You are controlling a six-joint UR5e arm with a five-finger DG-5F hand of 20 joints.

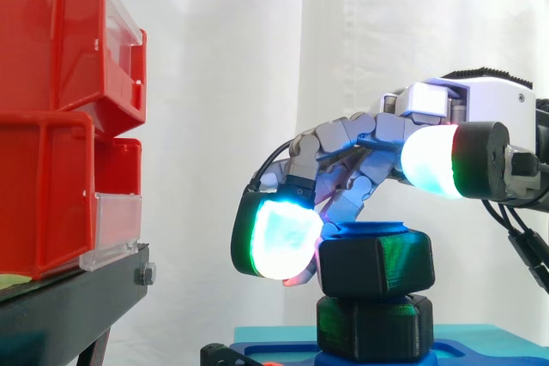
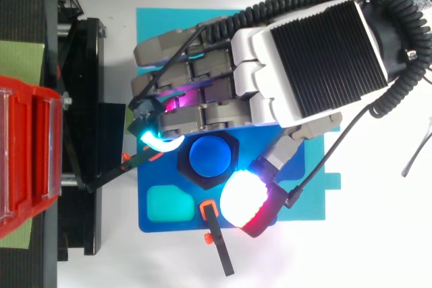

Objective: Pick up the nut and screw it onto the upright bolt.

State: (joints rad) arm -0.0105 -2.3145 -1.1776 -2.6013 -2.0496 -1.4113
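hand (image 2: 270, 65) curled round black nut (image 1: 382, 265) | nut seated atop blue bolt (image 2: 211, 155) | screwing down apparently unfinished

The side view sits close beside the work at its own height, facing level toward the white curtain (image 1: 257, 83), with the red bins (image 1: 51, 126) at its left edge. The top view looks straight down from close above. Both share the robot hand (image 2: 290, 59), the nut (image 1: 377, 265), the blue base (image 2: 169, 224) and the red bins.
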